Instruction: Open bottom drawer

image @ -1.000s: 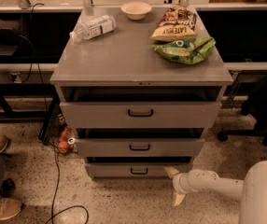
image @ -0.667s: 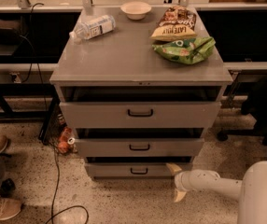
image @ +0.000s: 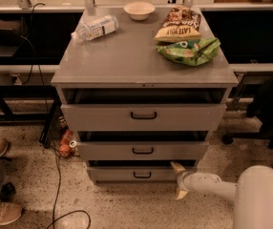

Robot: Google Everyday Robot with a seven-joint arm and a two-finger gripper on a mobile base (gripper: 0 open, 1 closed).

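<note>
The bottom drawer (image: 112, 174) is the lowest grey front of the cabinet, with a small black loop handle (image: 142, 175) at its centre. It stands slightly out, with a dark gap above it. My gripper (image: 178, 181) reaches in low from the right on a white arm. Its two pale fingers are spread apart, one (image: 177, 167) up by the drawer's right end and one (image: 181, 194) down near the floor. It holds nothing and is to the right of the handle.
The middle drawer (image: 142, 150) and top drawer (image: 143, 116) are also slightly out. On the cabinet top lie a water bottle (image: 94, 27), a bowl (image: 139, 9) and snack bags (image: 188, 49). Cables and cans (image: 65, 144) lie on the floor at left. A person's shoe (image: 3, 213) is at lower left.
The gripper has stayed by the bottom drawer's right end, shifting only slightly. The drawers have not visibly moved.
</note>
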